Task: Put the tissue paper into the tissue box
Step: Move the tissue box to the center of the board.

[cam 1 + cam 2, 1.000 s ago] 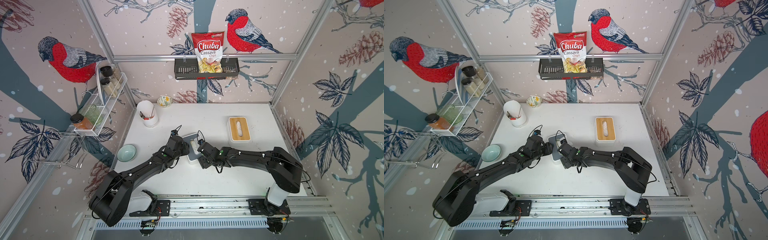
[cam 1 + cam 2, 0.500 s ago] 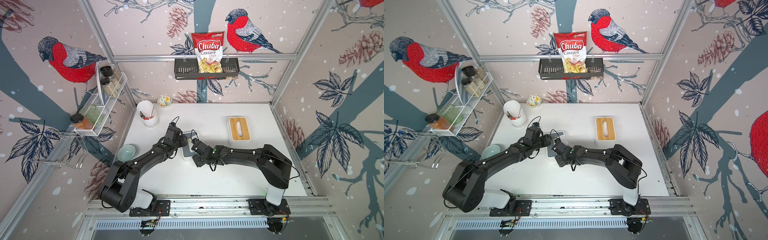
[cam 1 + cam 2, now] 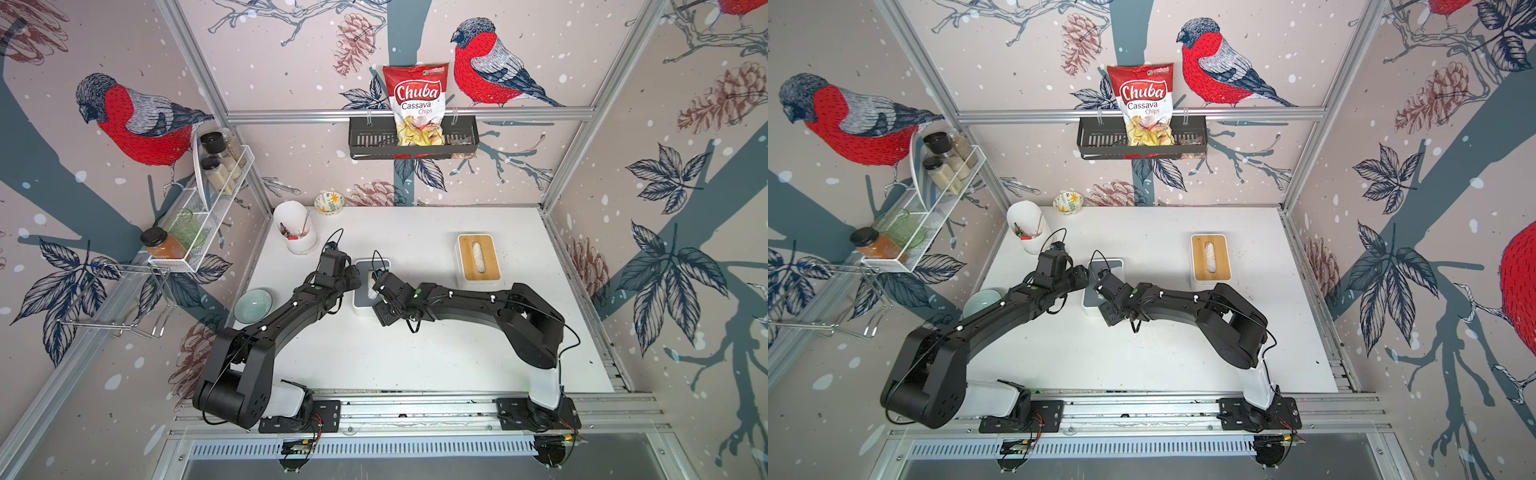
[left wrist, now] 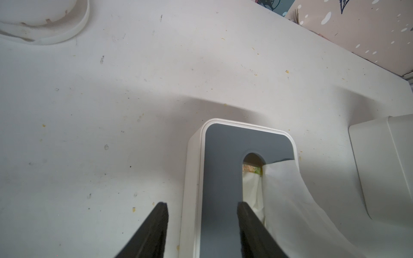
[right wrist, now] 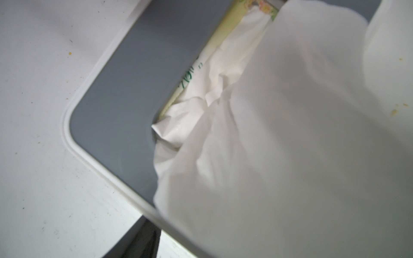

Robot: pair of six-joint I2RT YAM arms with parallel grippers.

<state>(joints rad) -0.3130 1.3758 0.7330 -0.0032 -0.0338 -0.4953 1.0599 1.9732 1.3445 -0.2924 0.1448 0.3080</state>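
The tissue box, white with a grey slotted lid, sits mid-table. My left gripper straddles its left side, with one finger outside the wall and the other at the slot, part open. White tissue paper rises from the slot toward my right gripper, which is down at the box's edge. The tissue drapes across the right wrist view. It hides all but one of the fingers, so that gripper's state does not show.
A second box with a wooden lid stands to the right. A white utensil cup and a small patterned bowl are at the back left, and a teal bowl lies at the left edge. A wire shelf and a chip bag rack hang on the walls.
Both grippers and the tissue box between them have shifted left and slightly toward the back. The left arm's lower links have swung to a new pose.
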